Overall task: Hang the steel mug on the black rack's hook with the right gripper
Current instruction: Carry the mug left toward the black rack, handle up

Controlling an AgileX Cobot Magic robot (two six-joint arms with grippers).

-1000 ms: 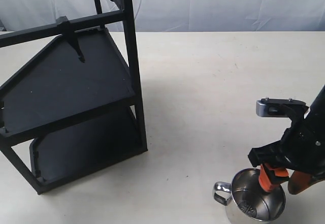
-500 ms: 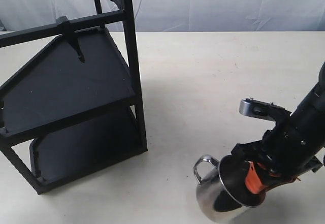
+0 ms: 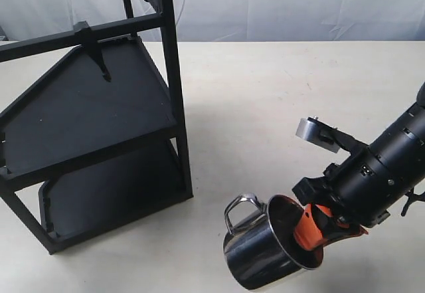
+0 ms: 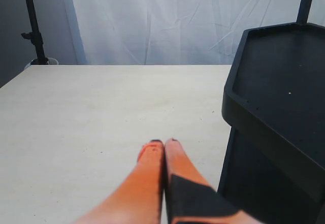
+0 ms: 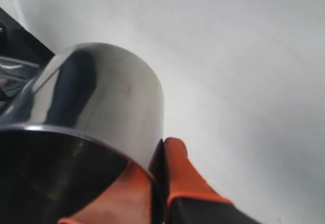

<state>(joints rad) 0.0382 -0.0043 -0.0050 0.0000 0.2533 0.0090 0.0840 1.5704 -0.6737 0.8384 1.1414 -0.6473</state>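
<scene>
The steel mug (image 3: pixel 265 256) hangs tilted on its side above the table at the lower right, its looped handle (image 3: pixel 240 208) pointing toward the black rack (image 3: pixel 93 117). My right gripper (image 3: pixel 317 230) is shut on the mug's wall, one orange finger inside the rim and one outside. The right wrist view shows the mug (image 5: pixel 106 112) up close with the outer finger (image 5: pixel 177 168) pressed against it. The hook (image 3: pixel 99 57) juts from the rack's upper crossbar, far to the left of the mug. My left gripper (image 4: pixel 163 145) is shut on nothing, beside a rack shelf (image 4: pixel 277 97).
The cream table (image 3: pixel 279 107) stretches between the rack and the right arm. A white curtain hangs behind the table. A dark stand (image 4: pixel 33 31) rises beyond the table's far corner in the left wrist view.
My right gripper has lifted the mug off the table and swung it left toward the rack, tipping it from upright onto its side. The left gripper has stayed shut and still.
</scene>
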